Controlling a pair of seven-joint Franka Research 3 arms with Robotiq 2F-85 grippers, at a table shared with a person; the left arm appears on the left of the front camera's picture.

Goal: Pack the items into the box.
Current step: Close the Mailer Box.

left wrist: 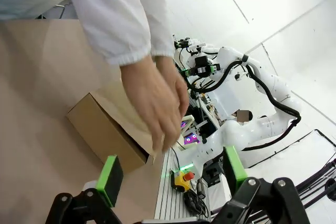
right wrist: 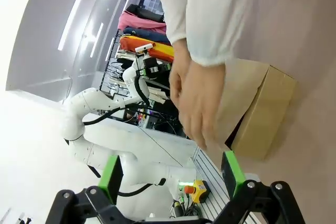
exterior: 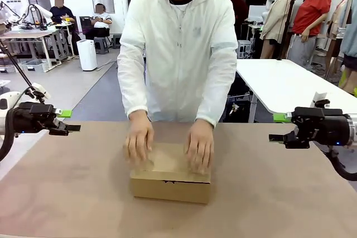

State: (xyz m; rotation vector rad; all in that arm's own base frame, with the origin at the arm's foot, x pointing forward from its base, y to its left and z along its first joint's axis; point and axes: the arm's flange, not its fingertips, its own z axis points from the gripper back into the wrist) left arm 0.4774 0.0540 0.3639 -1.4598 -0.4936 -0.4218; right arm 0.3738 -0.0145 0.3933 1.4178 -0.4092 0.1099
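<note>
Two hands of mine: both hover clear of the surface (exterior: 67,193), well apart from the box (exterior: 170,179), one at each side of the scene.
Left hand (exterior: 71,128): open, nothing between its fingers; in my left wrist view the green pads (left wrist: 109,179) stand wide with bare space between them.
Right hand (exterior: 277,137): open too, holding nothing; the right wrist view shows its green pads (right wrist: 231,173) spread apart.
Box: brown cardboard, sitting near the middle of the surface, between my two hands, with its lid flap lying down over the top; a thin dark gap shows along the front edge under the flap.
Person: stands at the far side in a white zipped jacket, leaning over the box.
Person's hands: both rest palm-down on the lid, one (exterior: 139,140) toward my left, the other (exterior: 199,146) toward my right; they look slightly blurred.
Items: I cannot see inside the box, so I cannot tell what it holds.
Surface: plain brown, with the box standing on it.
</note>
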